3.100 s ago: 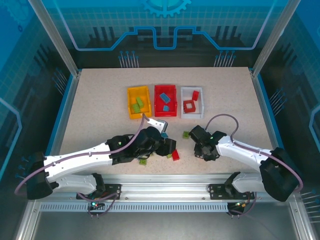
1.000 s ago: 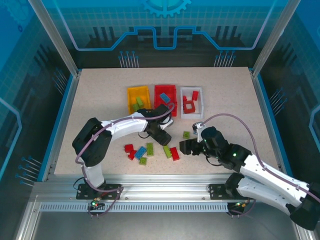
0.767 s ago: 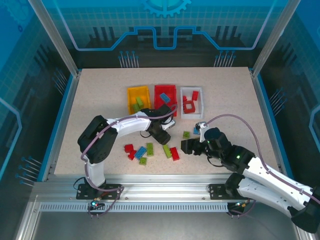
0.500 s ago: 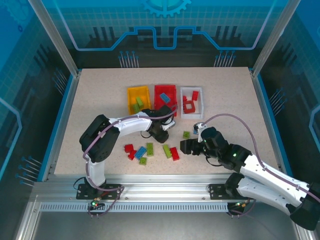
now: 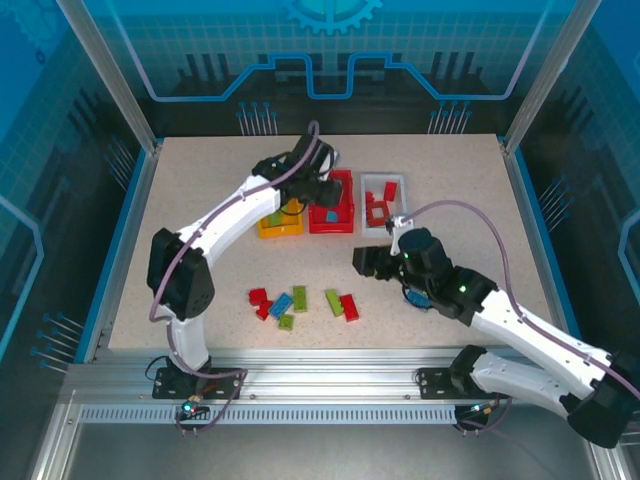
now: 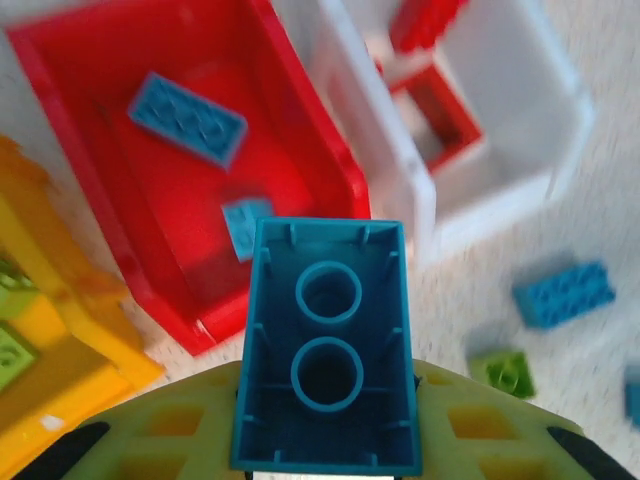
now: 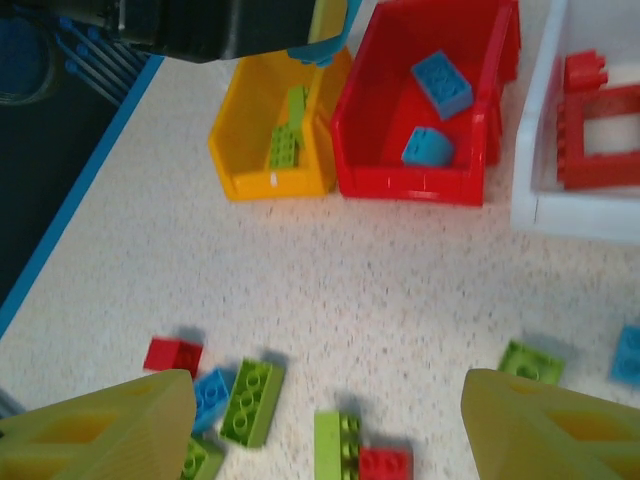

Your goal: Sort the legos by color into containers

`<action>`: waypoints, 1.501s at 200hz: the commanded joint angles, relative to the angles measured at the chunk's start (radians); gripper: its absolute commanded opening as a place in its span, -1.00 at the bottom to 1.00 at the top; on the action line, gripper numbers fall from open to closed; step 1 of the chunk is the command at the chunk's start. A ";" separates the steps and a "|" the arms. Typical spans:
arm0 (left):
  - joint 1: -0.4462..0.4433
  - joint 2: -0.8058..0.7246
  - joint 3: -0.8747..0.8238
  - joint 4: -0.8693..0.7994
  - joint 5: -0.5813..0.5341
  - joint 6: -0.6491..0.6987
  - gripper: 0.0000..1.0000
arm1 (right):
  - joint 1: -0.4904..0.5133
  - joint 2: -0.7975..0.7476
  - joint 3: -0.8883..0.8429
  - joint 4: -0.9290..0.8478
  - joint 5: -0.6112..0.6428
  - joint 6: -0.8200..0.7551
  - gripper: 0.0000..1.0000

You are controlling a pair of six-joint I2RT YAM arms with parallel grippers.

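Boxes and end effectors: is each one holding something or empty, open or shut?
left end effector: shut on the blue brick.
right end effector: open, empty, above the table.
red bin: two blue bricks inside.
yellow bin: green bricks inside.
white bin: red bricks inside.
loose bricks: lying on the table, not yet sorted.

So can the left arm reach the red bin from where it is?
Probably yes: the left gripper, shut on a blue brick, hovers right by the red bin, and nothing sits between them or over its open top.
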 commanded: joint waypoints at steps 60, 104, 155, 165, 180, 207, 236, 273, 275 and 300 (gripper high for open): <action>0.052 0.364 0.334 -0.177 -0.061 -0.177 -0.47 | -0.078 0.098 0.084 0.051 -0.042 0.007 0.43; 0.011 0.412 0.337 -0.202 -0.183 -0.172 -0.33 | -0.092 0.078 0.052 0.053 -0.055 0.022 0.44; -0.014 0.426 0.344 -0.222 -0.212 -0.187 0.13 | -0.098 0.071 0.050 0.038 -0.068 0.019 0.45; -0.020 0.409 0.346 -0.222 -0.214 -0.186 0.16 | -0.100 0.066 0.046 0.033 -0.067 0.016 0.45; -0.027 0.376 0.350 -0.220 -0.214 -0.193 0.17 | -0.106 0.057 0.041 0.031 -0.070 0.013 0.46; -0.043 0.277 0.321 -0.211 -0.228 -0.224 0.11 | -0.110 0.046 0.034 0.012 -0.065 0.002 0.45; -0.062 0.106 0.193 -0.152 -0.252 -0.277 0.10 | -0.110 0.041 0.030 -0.025 -0.055 -0.010 0.44; -0.078 -0.166 -0.084 -0.058 -0.233 -0.358 0.04 | -0.085 0.065 0.054 -0.134 -0.005 -0.021 0.35; -0.079 -0.184 -0.100 -0.054 -0.234 -0.362 0.04 | -0.079 0.066 0.055 -0.140 0.003 -0.023 0.35; -0.106 -0.414 -0.319 0.013 -0.212 -0.382 0.04 | -0.001 0.093 0.085 -0.221 0.092 -0.033 0.34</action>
